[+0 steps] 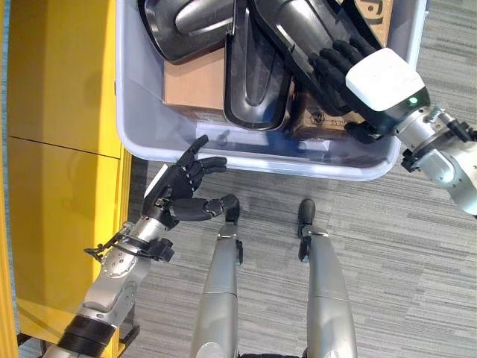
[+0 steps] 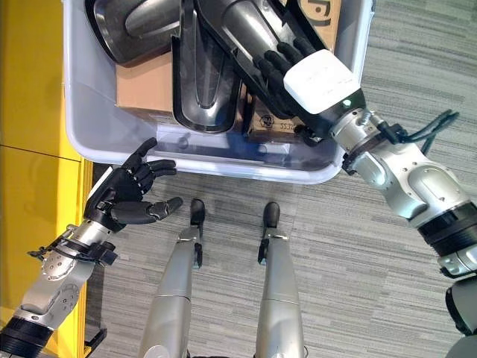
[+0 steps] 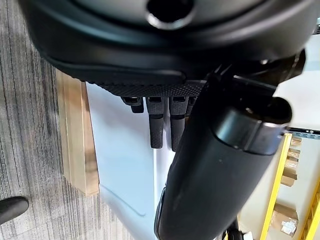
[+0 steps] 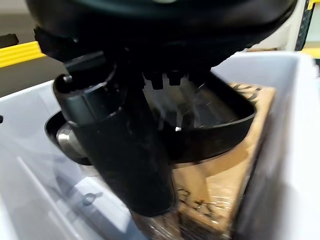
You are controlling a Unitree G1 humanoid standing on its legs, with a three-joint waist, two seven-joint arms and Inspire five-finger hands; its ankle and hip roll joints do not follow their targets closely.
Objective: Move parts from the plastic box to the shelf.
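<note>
Translucent pale plastic box point(image 1: 246, 160) sits on brown cardboard above grey striped carpet point(image 1: 417, 246), with a yellow shelf unit point(image 1: 59, 149) along its left side. Inside the box: several dark glossy moulded parts point(image 1: 257, 82) stacked and overlapping, lying on brown cardboard boxes point(image 1: 194, 86). Right robot hand point(image 2: 287, 63), with its white back cover, reaches over the box's near right corner; its dark fingers point(image 1: 332, 60) lie spread on top of the rightmost dark part point(image 1: 305, 26). Right wrist view shows the thumb hanging beside that part's black rim point(image 4: 225, 135), fingers mostly hidden against the part; whether the hand actually grips it cannot be told. Left robot hand point(image 1: 186, 186) is outside the box, just in front of its near wall, palm turned inward, fingers loosely extended and empty, fingertips close to the wall. Left wrist view shows those fingers point(image 3: 156, 125) straight against the box's pale wall point(image 3: 120, 165).
</note>
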